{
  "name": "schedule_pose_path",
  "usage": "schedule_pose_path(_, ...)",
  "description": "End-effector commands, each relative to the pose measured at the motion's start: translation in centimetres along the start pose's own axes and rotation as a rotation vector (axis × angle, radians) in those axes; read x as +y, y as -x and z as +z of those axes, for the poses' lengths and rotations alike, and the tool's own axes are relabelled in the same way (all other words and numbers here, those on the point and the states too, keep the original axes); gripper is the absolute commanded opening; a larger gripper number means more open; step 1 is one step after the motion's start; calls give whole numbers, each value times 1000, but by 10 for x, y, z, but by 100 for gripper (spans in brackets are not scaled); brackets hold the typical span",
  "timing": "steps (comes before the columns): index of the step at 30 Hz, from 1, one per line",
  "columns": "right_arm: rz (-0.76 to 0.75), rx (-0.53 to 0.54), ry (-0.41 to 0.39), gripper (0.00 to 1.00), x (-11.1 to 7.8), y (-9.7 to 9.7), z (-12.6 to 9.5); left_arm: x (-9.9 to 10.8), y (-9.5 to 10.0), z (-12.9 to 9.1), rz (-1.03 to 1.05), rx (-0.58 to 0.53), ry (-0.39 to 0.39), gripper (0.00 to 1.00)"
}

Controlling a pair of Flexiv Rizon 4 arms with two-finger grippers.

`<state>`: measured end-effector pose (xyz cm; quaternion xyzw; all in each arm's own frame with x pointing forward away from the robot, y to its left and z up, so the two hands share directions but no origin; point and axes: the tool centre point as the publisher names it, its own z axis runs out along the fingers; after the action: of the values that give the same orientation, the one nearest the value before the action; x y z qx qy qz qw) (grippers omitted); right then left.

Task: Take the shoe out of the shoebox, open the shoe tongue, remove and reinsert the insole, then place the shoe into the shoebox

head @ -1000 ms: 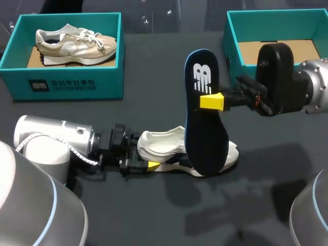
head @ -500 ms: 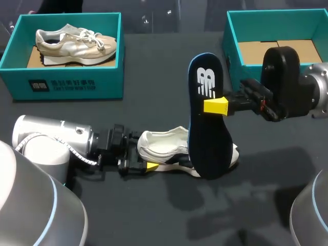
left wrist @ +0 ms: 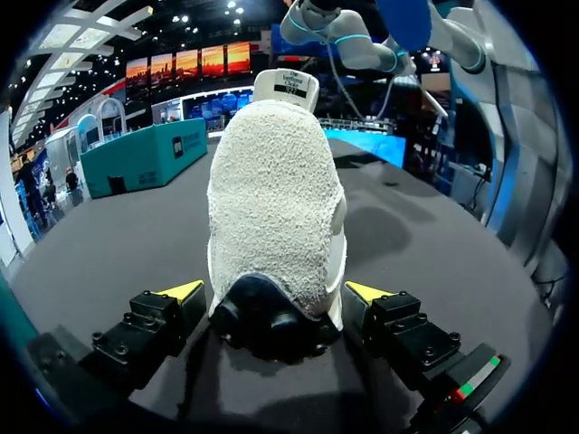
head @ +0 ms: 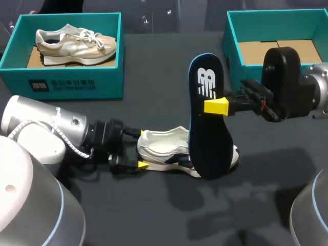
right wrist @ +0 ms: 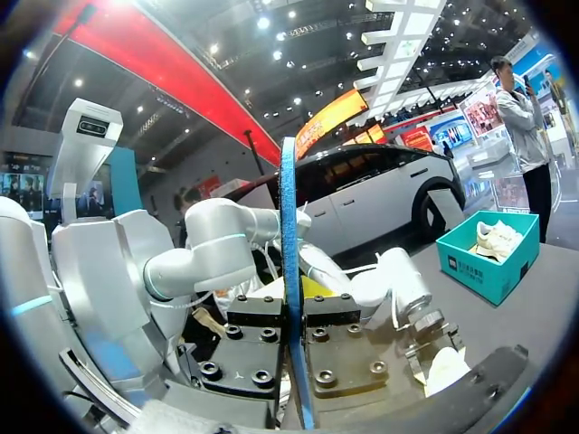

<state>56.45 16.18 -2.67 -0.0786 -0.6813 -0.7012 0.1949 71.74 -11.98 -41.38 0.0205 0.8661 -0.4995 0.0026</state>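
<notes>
Shoe [head: 164,148] stands on table [head: 154,210], heel toward L arm. L gripper [left wrist: 274,294]: fingers approx. heel-width apart, open, not gripping, on both sides of shoe's heel. R gripper [head: 215,106], above shoe's toe end, is clamped tight on dark insole [head: 207,133] at mid-length. Insole stands upright, lower end by shoe's toe.

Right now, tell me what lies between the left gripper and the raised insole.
The white shoe, heel at the left gripper, toe by the insole; head view.
</notes>
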Motion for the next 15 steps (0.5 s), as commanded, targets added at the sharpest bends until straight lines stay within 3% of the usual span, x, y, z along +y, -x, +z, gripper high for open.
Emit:
schedule_pose_path(1, 1, -3, 1, 0, -1, -1, 1, -6, -2, -4, -2, 0, 51, 100)
schedule_pose_path(9, 1, -3, 1, 0, -1, -1, 1, -5, -2, -10, -5, -5, 62, 100)
schedule_pose_path(13, 1, -3, 1, 0, -1, -1, 1, -8, 1, -31, -15, -26, 161, 100)
schedule_pose_path(14, 1, -3, 1, 0, -1, -1, 1, -11, 2, -37, -22, -16, 203, 100)
schedule_pose_path(15, 1, -3, 1, 0, -1, -1, 1, -15, 3, -40, -31, -9, 297, 100)
